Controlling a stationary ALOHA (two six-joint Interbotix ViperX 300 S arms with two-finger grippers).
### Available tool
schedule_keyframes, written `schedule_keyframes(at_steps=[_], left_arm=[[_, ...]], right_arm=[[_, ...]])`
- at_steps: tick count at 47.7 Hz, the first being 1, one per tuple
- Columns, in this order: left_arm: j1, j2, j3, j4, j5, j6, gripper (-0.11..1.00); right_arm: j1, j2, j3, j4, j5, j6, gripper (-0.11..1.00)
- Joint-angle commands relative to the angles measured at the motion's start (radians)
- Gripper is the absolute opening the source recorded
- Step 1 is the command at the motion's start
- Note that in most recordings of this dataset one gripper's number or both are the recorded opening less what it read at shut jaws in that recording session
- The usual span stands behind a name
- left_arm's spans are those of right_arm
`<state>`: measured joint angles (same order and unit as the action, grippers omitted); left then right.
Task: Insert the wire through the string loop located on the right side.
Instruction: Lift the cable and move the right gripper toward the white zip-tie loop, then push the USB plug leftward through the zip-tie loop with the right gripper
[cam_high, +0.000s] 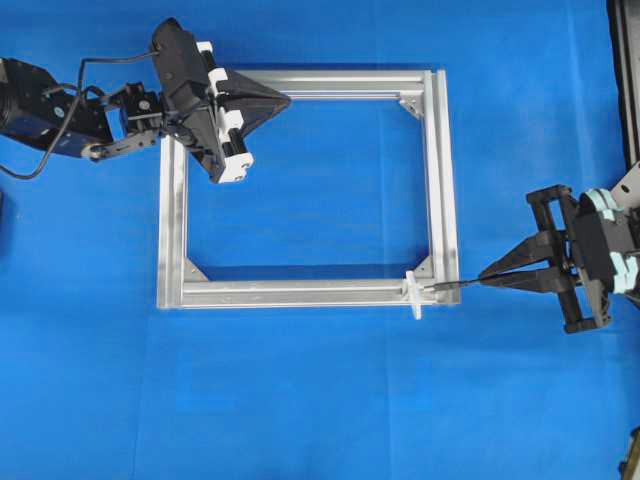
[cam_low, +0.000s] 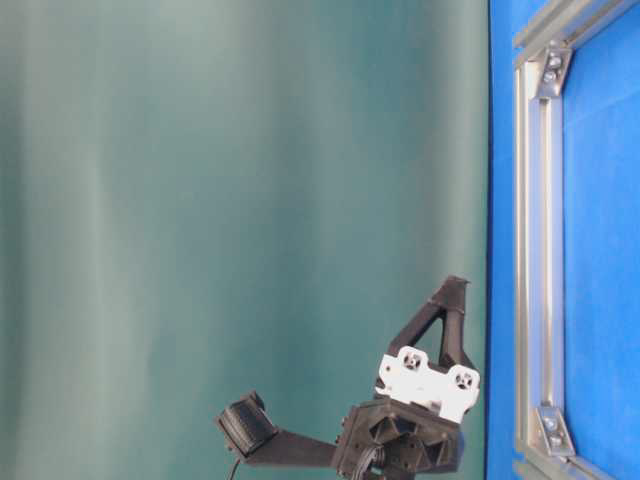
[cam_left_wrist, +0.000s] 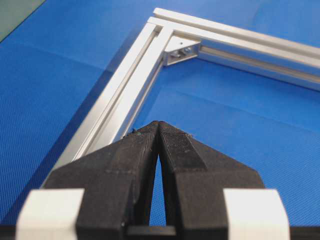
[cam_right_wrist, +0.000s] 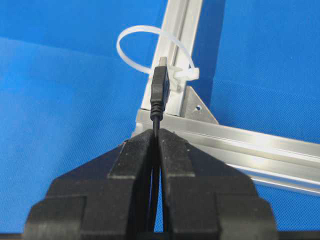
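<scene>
A: How do the right fingers (cam_right_wrist: 137, 155) stand?

B: Pressed together on the wire (cam_right_wrist: 158, 97). The cable comes out between their tips, and the black plug with its small metal end sticks forward from the right gripper (cam_high: 487, 275).

A: Where does the plug point?

B: At the string loop (cam_right_wrist: 150, 47), a thin white band arching up from the aluminium frame (cam_right_wrist: 235, 140). In the right wrist view the metal tip sits just in front of the loop's fastening; I cannot tell whether it has entered. From overhead the tip reaches the frame's lower right corner, just beside the white tie.

A: And the left gripper (cam_left_wrist: 158, 125)?

B: Closed too, tips meeting, holding nothing. It hovers over the frame's upper left part, above the blue mat (cam_high: 320, 400), well apart from the loop.
</scene>
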<state>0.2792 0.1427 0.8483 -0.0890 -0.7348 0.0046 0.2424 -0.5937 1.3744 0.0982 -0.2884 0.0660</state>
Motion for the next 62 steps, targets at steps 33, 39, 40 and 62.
schedule_keyframes(at_steps=[33,39,40,62], left_arm=[[0.000,-0.031,-0.006,0.003,-0.005,0.000,0.00],[0.000,-0.031,-0.006,0.003,-0.005,0.000,0.00],[0.000,-0.031,-0.006,0.003,-0.005,0.000,0.00],[0.000,-0.031,-0.006,0.003,-0.005,0.000,0.00]], right_arm=[[-0.002,0.000,-0.011,-0.002,-0.015,-0.002,-0.03],[-0.002,0.000,-0.011,0.000,-0.017,-0.002,-0.03],[-0.002,0.000,-0.011,-0.002,-0.018,-0.002,-0.03],[-0.002,0.098,-0.034,-0.002,-0.106,0.002,-0.03]])
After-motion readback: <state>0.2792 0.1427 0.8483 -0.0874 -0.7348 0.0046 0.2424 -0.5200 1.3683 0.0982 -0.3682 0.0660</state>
